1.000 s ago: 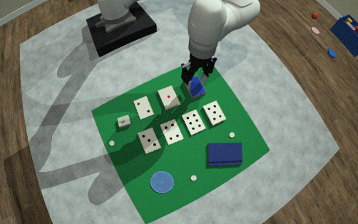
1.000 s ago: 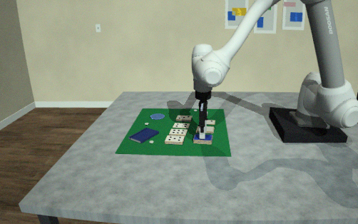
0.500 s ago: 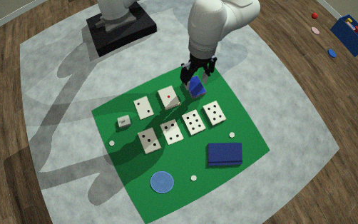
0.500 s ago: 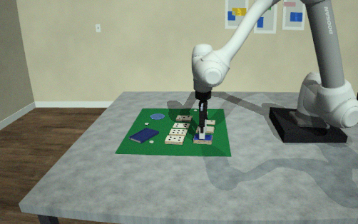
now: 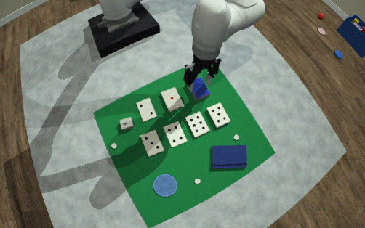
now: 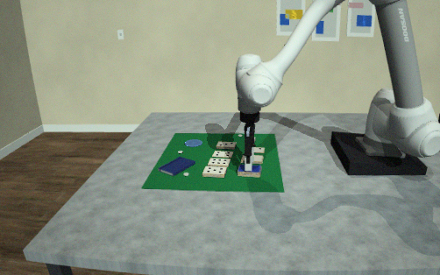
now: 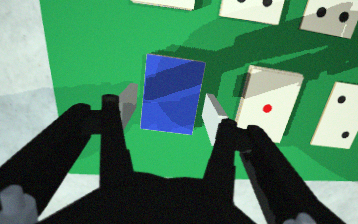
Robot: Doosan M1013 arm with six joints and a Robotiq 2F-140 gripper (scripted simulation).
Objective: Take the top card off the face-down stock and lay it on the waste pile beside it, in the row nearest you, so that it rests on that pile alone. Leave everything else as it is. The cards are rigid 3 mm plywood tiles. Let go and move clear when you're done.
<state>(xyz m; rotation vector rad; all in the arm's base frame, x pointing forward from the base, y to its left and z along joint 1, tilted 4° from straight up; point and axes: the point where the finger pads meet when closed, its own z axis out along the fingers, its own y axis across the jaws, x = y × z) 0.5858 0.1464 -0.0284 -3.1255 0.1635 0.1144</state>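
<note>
The face-down stock (image 5: pixel 200 88) is a short pile of tiles with a blue top card, at the far edge of the green mat (image 5: pixel 183 152). It also shows in the wrist view (image 7: pixel 172 94). The waste pile (image 5: pixel 171 99) lies beside it, a white card with one red dot on top (image 7: pixel 268 105). My gripper (image 5: pixel 199 80) is open and stands low over the stock, one finger on each long side of the blue card (image 7: pixel 170 105). A small gap shows between each fingertip and the card. The blue card lies flat on the stock.
A two-dot card (image 5: pixel 146 109) lies past the waste pile, and a small cube (image 5: pixel 126 123) beyond it. A row of several dotted cards (image 5: pixel 185 131) lies behind. A dark blue box (image 5: pixel 229 156), a blue disc (image 5: pixel 165 185) and small white pegs sit further out.
</note>
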